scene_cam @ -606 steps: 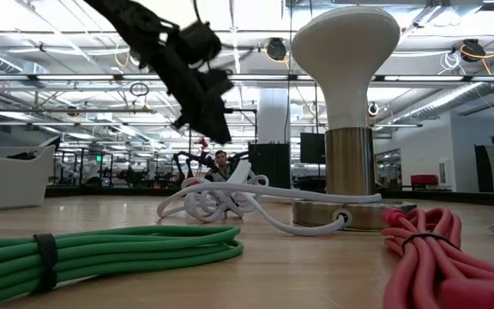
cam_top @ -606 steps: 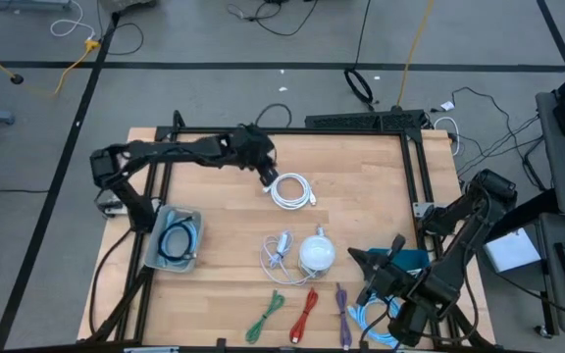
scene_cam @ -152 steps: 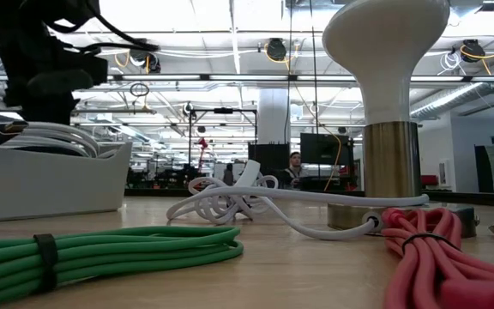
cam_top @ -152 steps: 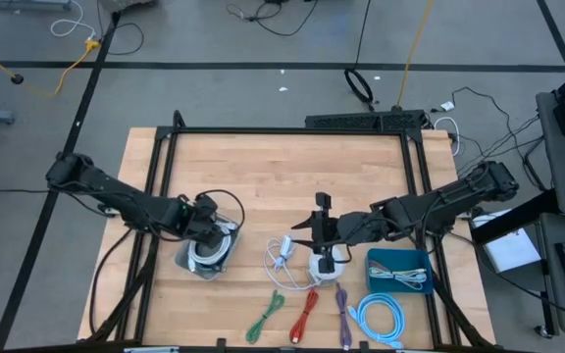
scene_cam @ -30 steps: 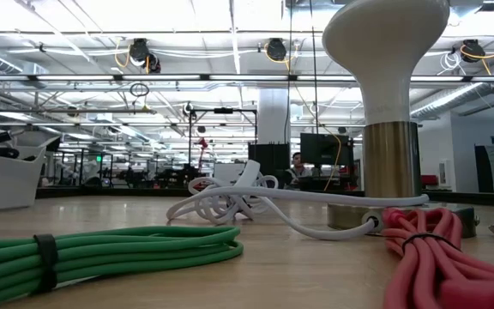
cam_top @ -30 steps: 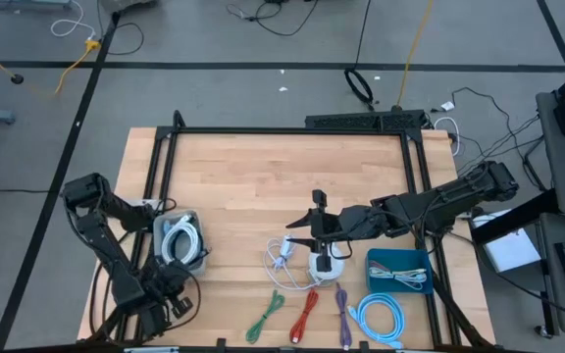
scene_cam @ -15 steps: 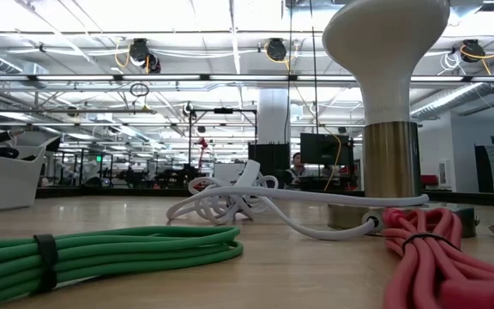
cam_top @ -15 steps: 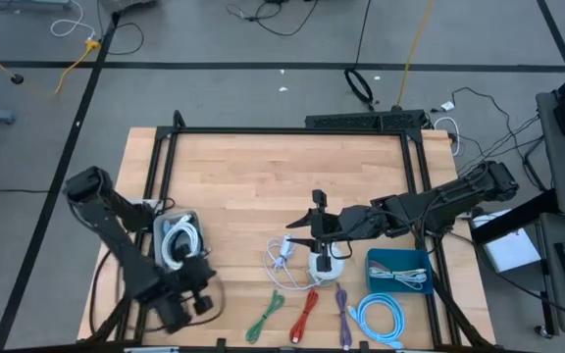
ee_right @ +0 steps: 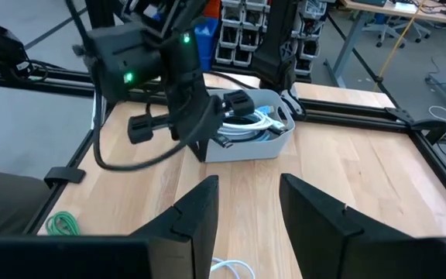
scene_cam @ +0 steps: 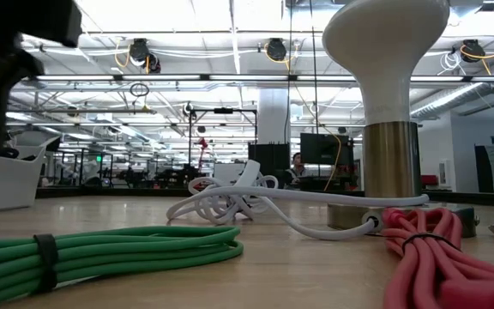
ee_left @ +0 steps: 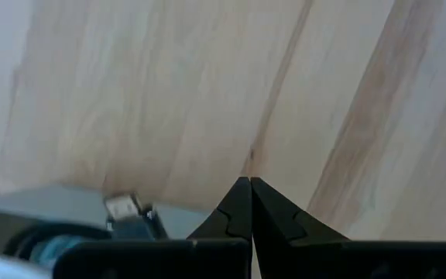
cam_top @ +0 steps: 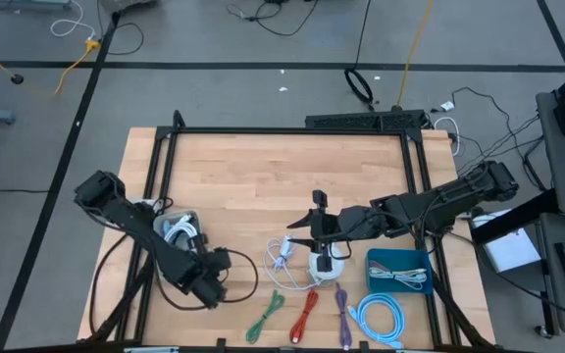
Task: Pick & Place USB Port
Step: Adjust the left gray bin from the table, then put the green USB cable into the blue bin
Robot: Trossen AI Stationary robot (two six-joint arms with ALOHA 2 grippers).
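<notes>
Touching left fingers (ee_left: 250, 203) (holding nothing)

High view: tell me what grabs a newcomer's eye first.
The bright cables fanned along the table's near edge: green, red, purple, light blue. Just behind them the right gripper hovers over the white lamp, fingers parted. At the left, the shut left gripper hangs beside the grey bin of coiled cables.

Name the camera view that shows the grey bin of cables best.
The right wrist view: the grey bin mostly shows, white cable coiled inside. High view: the left arm partly covers it. Low view: only one wall. Left wrist view: just an edge.
</notes>
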